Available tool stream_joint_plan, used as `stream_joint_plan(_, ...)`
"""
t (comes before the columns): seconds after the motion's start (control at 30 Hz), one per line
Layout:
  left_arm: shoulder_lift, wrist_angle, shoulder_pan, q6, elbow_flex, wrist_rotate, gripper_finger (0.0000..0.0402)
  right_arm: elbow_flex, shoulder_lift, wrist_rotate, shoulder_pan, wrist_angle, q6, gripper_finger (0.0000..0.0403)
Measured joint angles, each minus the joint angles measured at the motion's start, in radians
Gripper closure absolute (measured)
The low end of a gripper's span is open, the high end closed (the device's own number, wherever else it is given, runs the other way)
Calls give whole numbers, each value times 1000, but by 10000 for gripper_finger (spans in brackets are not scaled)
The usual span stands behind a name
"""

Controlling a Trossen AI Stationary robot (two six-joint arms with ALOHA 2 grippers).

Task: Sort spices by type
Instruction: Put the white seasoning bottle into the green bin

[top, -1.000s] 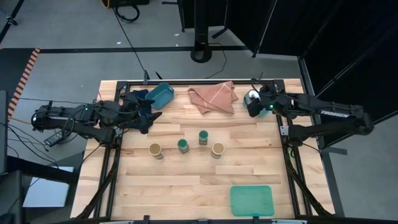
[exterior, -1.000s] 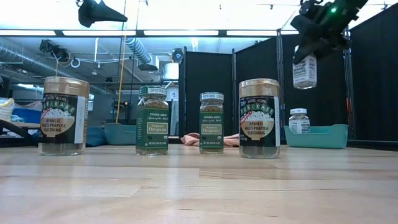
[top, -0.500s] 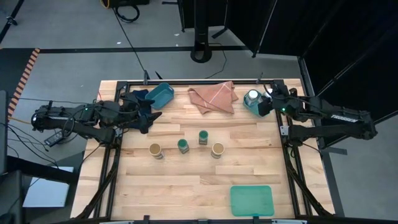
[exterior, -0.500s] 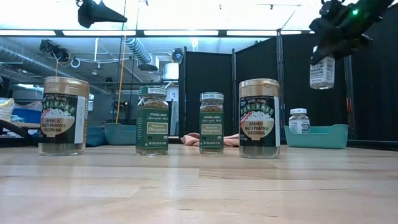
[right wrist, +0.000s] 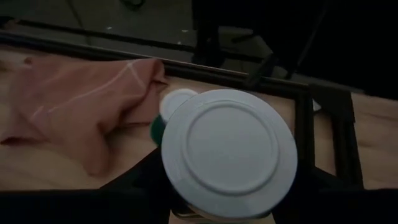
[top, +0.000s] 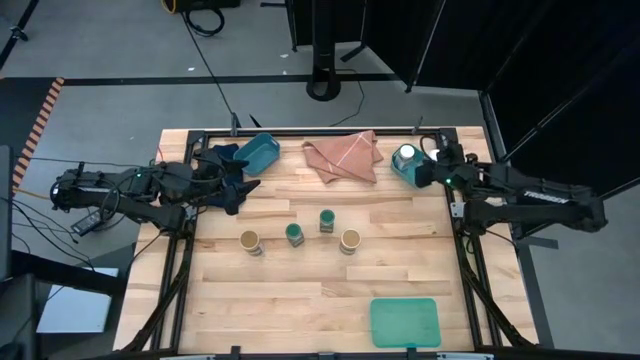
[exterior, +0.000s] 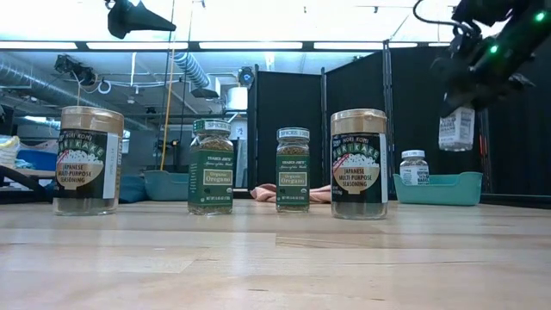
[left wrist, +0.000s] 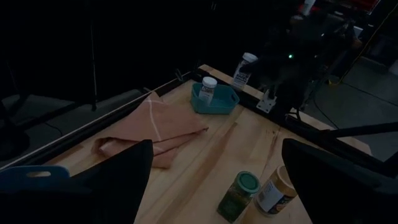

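Two tan-topped jars (top: 250, 241) (top: 350, 240) and two green-lidded jars (top: 294, 234) (top: 326, 220) stand in a row mid-table. In the teal bin (exterior: 448, 188) at the far right stands one white-lidded jar (exterior: 414, 166). Above that bin my right gripper (exterior: 463, 93) is shut on a second white-lidded jar (exterior: 456, 129). My left gripper (top: 238, 183) waits open at the far left, beside another teal bin (top: 258, 152). My right gripper holds the white-lidded jar by its upper part (exterior: 459, 112), slanting down from above on the table's right side. The jar hangs below the fingers, slightly tilted, clear of the bin. In the right wrist view the white lid (right wrist: 230, 149) hides the place of contact.
A pink cloth (top: 342, 157) lies at the far middle between the two bins. A flat green tray (top: 404, 322) sits near the front right edge. The black frame rails (top: 455, 215) run along the table's sides.
My right gripper has carried the white-lidded jar toward the table's right edge and down, closer to the teal bin, and has rolled a little, so that the jar now hangs slightly tilted. The left arm and the jars on the table have kept still.
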Motion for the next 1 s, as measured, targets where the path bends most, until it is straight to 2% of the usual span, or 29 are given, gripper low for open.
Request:
stream_joint_plan(0.33,0,0,0,0,0,0,39,-80,22,35,-39,110,33,202)
stream_joint_plan(0.73,0,0,0,0,0,0,39,-123,42,27,-87,160,-107,202)
stream_joint_plan(1.0,0,0,0,0,0,-1,39,-192,43,-80,-124,298,-253,202)
